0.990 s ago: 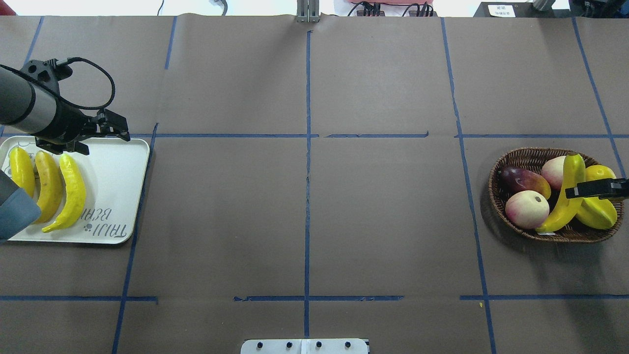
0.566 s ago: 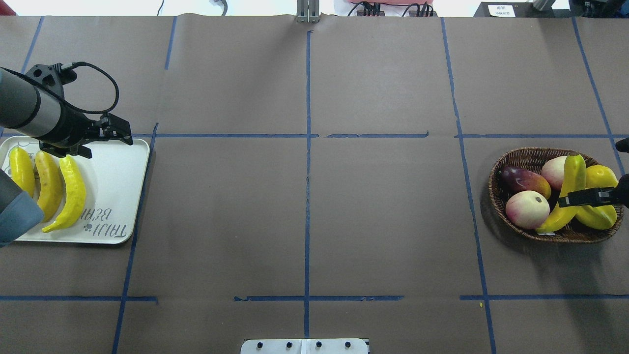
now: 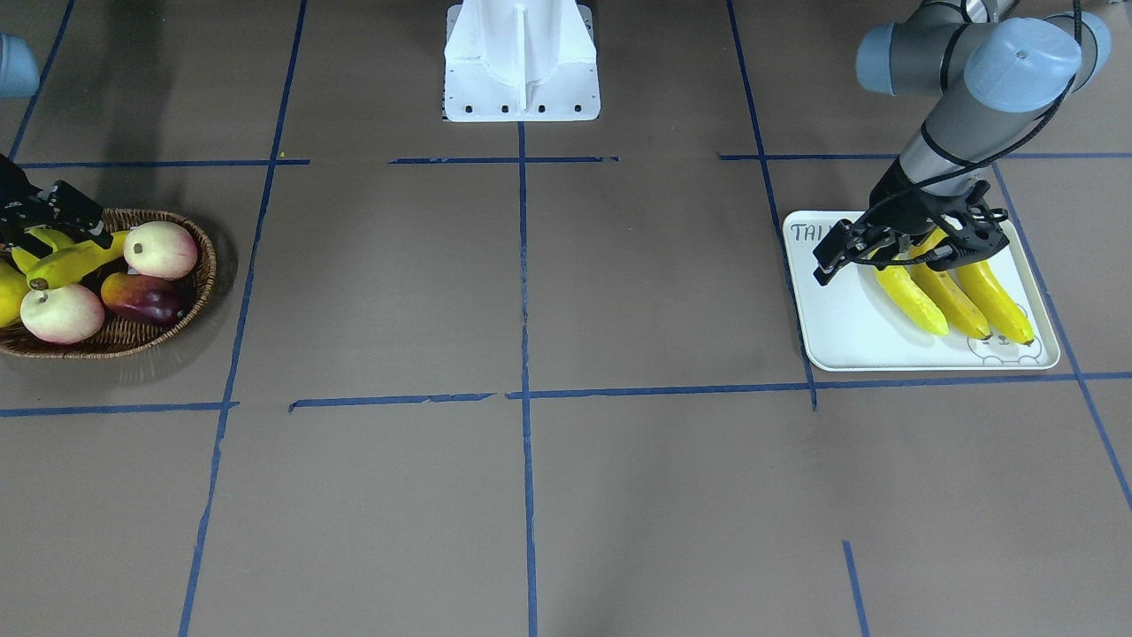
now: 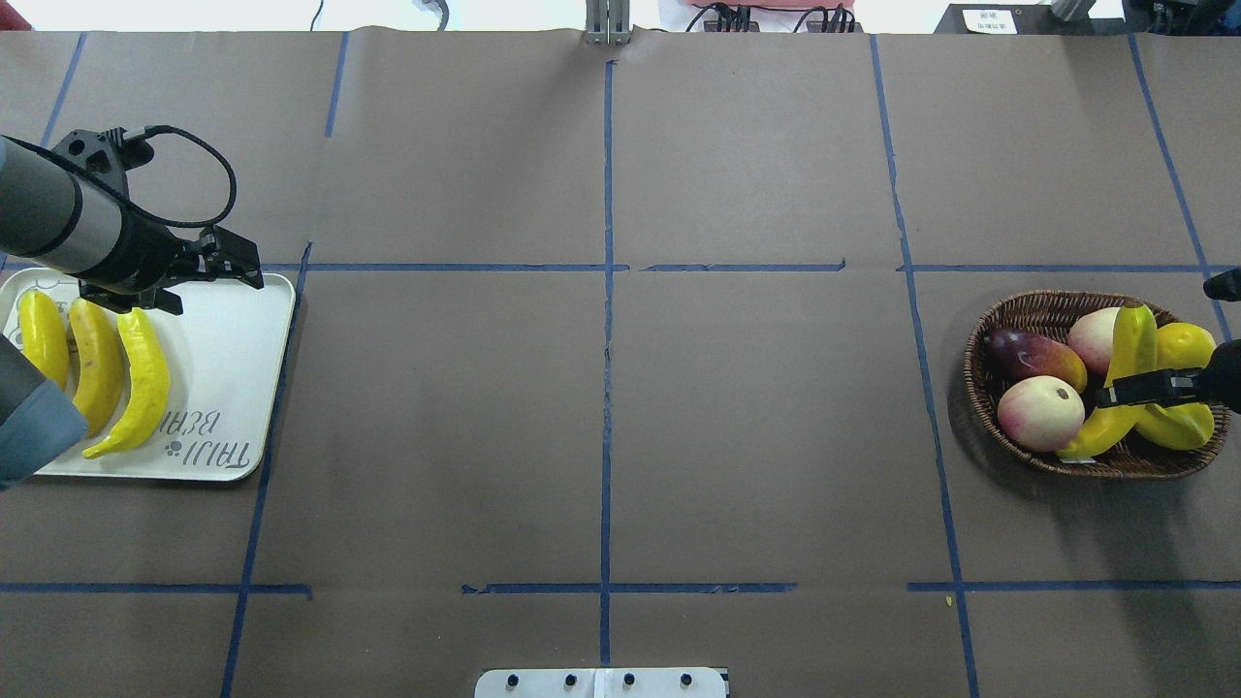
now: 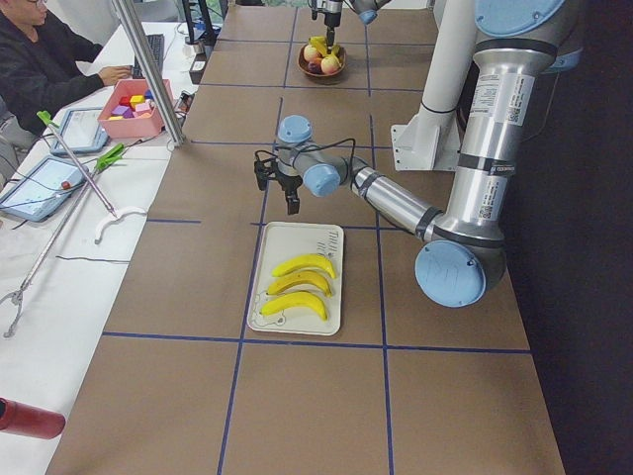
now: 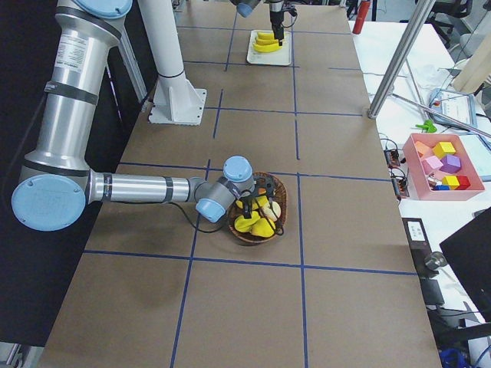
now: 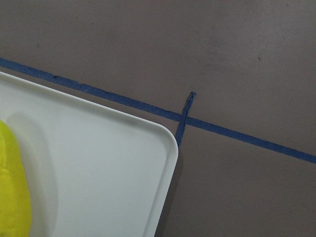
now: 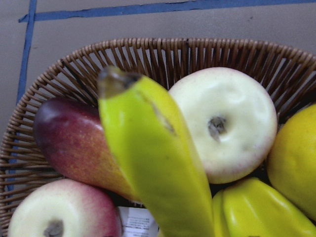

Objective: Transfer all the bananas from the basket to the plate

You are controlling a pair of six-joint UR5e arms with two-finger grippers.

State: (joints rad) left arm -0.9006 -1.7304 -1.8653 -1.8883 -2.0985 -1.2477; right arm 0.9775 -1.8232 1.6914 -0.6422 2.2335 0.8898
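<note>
Brown paper table [image 4: 756,436] with blue tape lines, viewed from the left end. Closest to you is the plate [image 4: 233,368], with three bananas [image 4: 97,368] lying side by side on it. Your left claw [image 4: 208,281] hangs over the plate's corner, spread and empty. Way down the far end, the basket [image 4: 1008,320] holds the fourth banana [image 4: 1129,339], lying among peaches [image 4: 1039,412], a mango [image 4: 1033,354], a lemon [image 4: 1188,344] and a starfruit [image 4: 1178,427]. Your right claw [image 4: 1129,391] is across that banana's middle, but I can't tell if it's clamped.
</note>
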